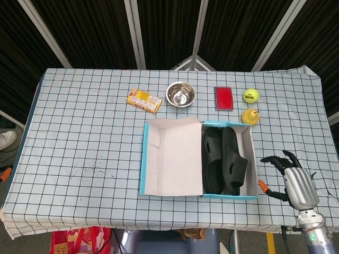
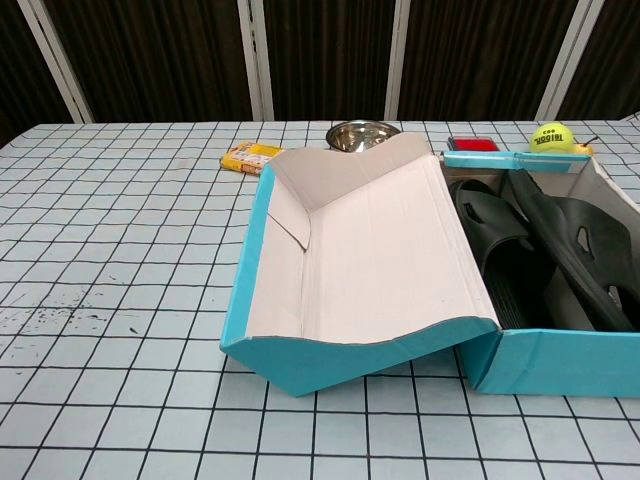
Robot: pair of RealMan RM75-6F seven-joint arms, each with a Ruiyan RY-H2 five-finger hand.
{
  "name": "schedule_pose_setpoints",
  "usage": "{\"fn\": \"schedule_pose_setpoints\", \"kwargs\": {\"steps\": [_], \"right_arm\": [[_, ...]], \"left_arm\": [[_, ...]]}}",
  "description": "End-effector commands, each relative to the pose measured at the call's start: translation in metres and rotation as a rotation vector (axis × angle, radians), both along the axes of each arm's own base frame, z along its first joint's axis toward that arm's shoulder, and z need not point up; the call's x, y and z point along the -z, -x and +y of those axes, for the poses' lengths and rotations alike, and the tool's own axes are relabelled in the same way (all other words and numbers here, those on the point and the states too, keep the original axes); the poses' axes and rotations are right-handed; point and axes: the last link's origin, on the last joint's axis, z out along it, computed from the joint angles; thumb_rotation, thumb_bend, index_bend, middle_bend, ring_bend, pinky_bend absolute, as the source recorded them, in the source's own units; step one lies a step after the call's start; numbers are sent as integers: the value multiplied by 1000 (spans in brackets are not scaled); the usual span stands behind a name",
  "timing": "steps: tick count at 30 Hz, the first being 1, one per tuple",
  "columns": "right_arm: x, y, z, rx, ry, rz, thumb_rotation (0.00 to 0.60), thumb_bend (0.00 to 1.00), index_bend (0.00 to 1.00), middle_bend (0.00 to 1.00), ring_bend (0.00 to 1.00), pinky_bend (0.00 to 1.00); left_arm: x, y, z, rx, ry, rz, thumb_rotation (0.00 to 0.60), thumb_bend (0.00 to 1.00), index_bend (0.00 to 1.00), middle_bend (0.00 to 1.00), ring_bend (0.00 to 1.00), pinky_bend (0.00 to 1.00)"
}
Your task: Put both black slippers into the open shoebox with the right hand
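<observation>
1. The right robot hand (image 1: 295, 180) hung near the bench's (image 1: 79, 137) front right corner, apart from the shoebox (image 1: 252, 159). Its fingers were spread and it held nothing. It showed in the head view only. The left robot hand was in neither view.

2. The shoebox stood toward the front edge, right of centre, with its lid (image 1: 172, 157) folded open flat to the left.

3. Both black slippers (image 1: 225, 161) lay inside the shoebox, side by side lengthwise. The right-hand one appeared tilted against the box's right wall; the chest view showed it leaning on edge (image 2: 570, 250).

4. Judged from the pictures, the task looked complete or nearly so; only levelling the leaning slipper might remain.

5. Handling judgement: the slippers looked like moulded foam or rubber, so probably light, flexible, not fragile, and with a matte surface unlikely to slip. The strap arch over the front offered the best hold, or a pinch across the sole edge. A firm squeeze would likely bend the sole rather than damage it.

6. The cardboard box appeared light and could shift if pushed from the side.

7. Along the back edge stood a snack packet (image 1: 144, 100), a steel bowl (image 1: 180, 94), a red card (image 1: 223, 98), a tennis ball (image 1: 250, 95) and, just behind the shoebox's far right corner, a yellow pear-like fruit (image 1: 250, 116).
</observation>
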Motion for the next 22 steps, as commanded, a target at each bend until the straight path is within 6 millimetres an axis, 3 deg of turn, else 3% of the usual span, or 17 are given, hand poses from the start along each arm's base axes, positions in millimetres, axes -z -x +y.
{"fn": "schedule_pose_setpoints", "kwargs": {"steps": [1,4,8,16,22], "right_arm": [[17,24,31,27,48,86,600,315,347,295,252,103],[22,39,43,70,47,192,600,315,277,211,179,75],[26,52,53,112,75,296,600,315,249,180,151,69],[29,61,65,114,103,381,600,315,212,115,85,68],[22,56,68,92,123,401,600,315,204,109,81,69]], "left_arm": [[-1,-3,-2,15,-2,-5,600,335,27,0,0,71],[-2,-7,-5,35,-5,-7,600,335,25,0,0,71],[-3,-15,-11,75,-11,-11,600,335,22,0,0,71],[-6,-26,-26,109,-1,-8,600,335,15,0,0,71],[-10,-35,-35,131,-8,-9,600,335,15,0,0,70]]}}
